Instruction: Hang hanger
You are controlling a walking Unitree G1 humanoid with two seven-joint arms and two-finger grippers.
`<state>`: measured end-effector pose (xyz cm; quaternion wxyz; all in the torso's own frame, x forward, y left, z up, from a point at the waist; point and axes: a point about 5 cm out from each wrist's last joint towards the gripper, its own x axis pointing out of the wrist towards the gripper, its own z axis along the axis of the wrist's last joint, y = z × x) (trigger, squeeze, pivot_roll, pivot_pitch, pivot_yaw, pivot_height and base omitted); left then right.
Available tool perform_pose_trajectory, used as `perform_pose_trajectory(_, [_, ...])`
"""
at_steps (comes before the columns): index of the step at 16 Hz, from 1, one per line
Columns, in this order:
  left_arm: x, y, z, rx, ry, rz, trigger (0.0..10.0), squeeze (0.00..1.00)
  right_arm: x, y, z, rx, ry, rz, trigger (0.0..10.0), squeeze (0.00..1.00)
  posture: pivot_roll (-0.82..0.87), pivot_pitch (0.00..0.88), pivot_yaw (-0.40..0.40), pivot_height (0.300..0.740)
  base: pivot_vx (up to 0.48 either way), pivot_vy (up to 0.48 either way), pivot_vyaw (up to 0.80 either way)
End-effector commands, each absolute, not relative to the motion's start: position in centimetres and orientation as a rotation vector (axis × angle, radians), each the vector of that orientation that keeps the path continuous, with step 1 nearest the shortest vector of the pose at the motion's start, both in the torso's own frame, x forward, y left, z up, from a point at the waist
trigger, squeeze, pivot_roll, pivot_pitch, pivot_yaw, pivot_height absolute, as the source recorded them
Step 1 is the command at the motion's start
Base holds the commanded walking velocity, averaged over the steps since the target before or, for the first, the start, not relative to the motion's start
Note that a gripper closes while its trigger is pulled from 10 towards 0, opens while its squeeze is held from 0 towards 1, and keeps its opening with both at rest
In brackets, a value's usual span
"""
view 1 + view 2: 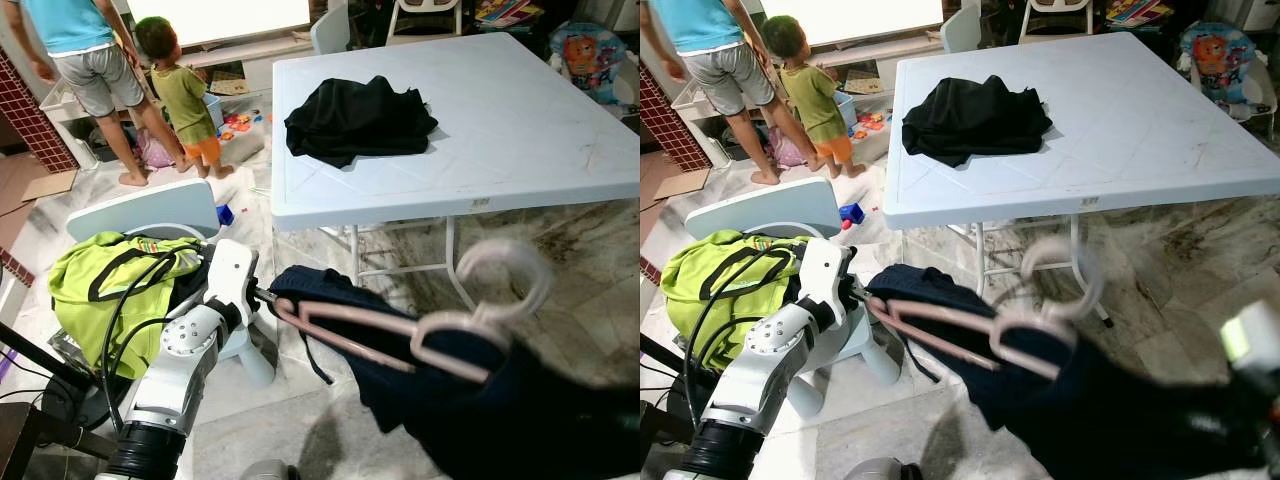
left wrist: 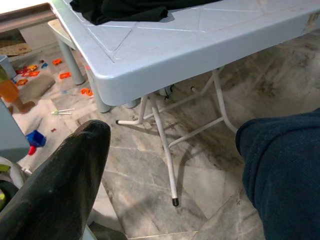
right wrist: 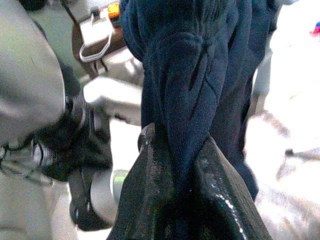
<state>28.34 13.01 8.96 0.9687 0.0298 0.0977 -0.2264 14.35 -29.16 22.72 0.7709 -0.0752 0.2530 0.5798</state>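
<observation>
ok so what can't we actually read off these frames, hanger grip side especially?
- Hanger: hook blurred in both eye views; its right end is buried in the navy garment.
- Left gripper: the hanger's left end shows at the fingertip in the eye views; the left wrist view shows one finger and cloth, so its jaws can't be judged.
- Right gripper: jaws pinch navy cloth; whether the hanger is caught inside is hidden.

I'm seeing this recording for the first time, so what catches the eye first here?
A pink hanger carrying a dark navy garment hangs in mid-air near the camera, between the left gripper at one end and the right gripper, whose fingers pinch the cloth. Behind it a black garment lies crumpled on a white folding table, and two people stand at far left.
</observation>
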Motion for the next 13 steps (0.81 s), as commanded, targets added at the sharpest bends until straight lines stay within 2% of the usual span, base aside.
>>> perform_pose_trajectory(1, [28.5, 14.9, 8.8, 0.075, 0.224, -0.396, 10.0, 0.00, 14.8, -29.3, 24.8, -0.146, 0.449, 1.271, 10.0, 0.00, -0.10, 0.000, 0.090, 0.740, 0.000, 0.000, 0.00])
perform_pose_trajectory(5, [27.3, 13.2, 8.0, 0.046, 0.265, -0.492, 10.0, 0.00, 17.2, -28.6, 27.5, 0.073, 0.084, 1.207, 10.0, 0.00, -0.09, 0.000, 0.088, 0.740, 0.000, 0.000, 0.00])
perform_pose_trajectory(7, [26.7, 12.4, 8.2, 0.053, 0.245, -0.576, 10.0, 0.72, 18.9, -27.6, 27.5, 0.159, -0.021, 1.133, 10.0, 0.00, -0.09, 0.000, 0.090, 0.740, 0.000, 0.000, 0.00])
perform_pose_trajectory(8, [26.7, 12.1, 8.5, 0.076, 0.230, -0.604, 10.0, 1.00, 20.1, -27.2, 26.7, 0.163, -0.017, 1.067, 10.0, 0.00, -0.08, 0.000, 0.094, 0.740, 0.000, 0.000, 0.00])
perform_pose_trajectory(10, [26.3, 10.7, 9.5, 0.107, 0.181, -0.738, 10.0, 1.00, 23.9, -25.9, 23.2, -0.008, 0.048, 0.825, 10.0, 0.00, -0.08, 0.000, 0.097, 0.740, 0.000, 0.000, 0.00])
perform_pose_trajectory(13, [25.8, 10.2, 10.0, 0.218, 0.138, -0.796, 10.0, 1.00, 25.5, -23.6, 19.9, -0.148, 0.111, 0.782, 10.0, 0.00, -0.07, 0.000, 0.085, 0.740, 0.000, 0.000, 0.00])
